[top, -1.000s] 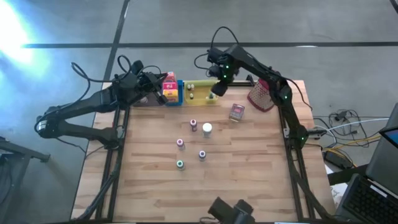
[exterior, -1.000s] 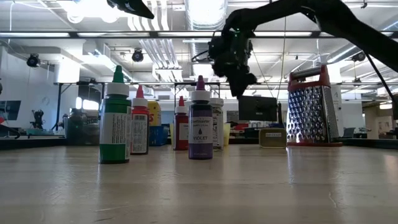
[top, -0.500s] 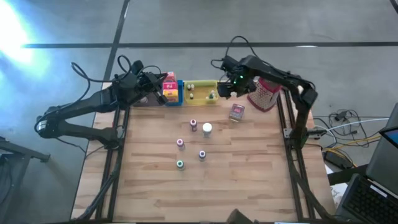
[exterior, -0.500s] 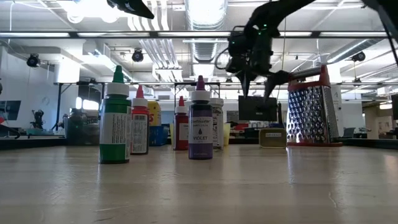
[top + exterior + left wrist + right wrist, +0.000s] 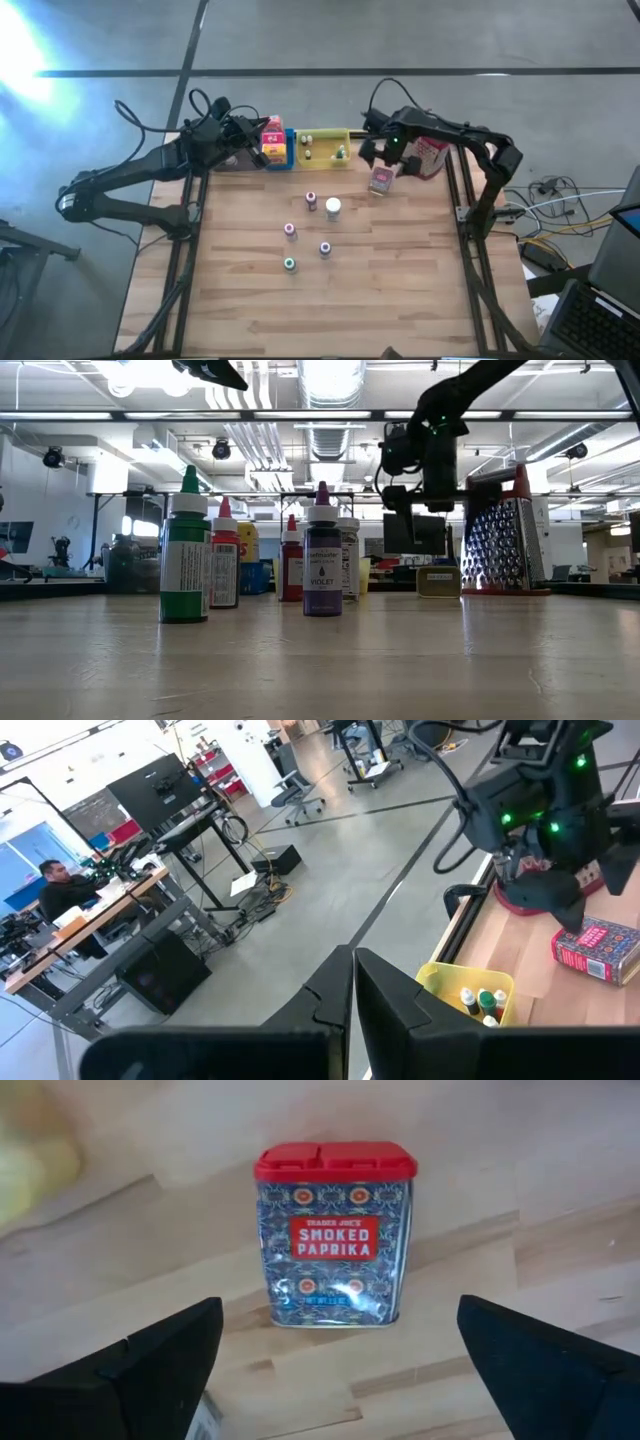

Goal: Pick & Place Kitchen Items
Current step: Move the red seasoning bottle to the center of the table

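The pale wooden plank table (image 5: pixel 400 290) has a yellow tray (image 5: pixel 322 147) at its far edge that already holds a few tiny bottles. The two dark arms differ: the left gripper (image 5: pixel 258 152) waits shut beside the trays, while the right gripper (image 5: pixel 381 160) hangs over the paprika tin, jaws spread wide and empty. That small blue tin with a red lid (image 5: pixel 335 1232) lies flat on the wood, untouched. Five small capped bottles (image 5: pixel 311 200) also remain loose mid-table, so most sorting is left. A second ago the right gripper hovered over the yellow tray, narrower; it has since swung across to the tin.
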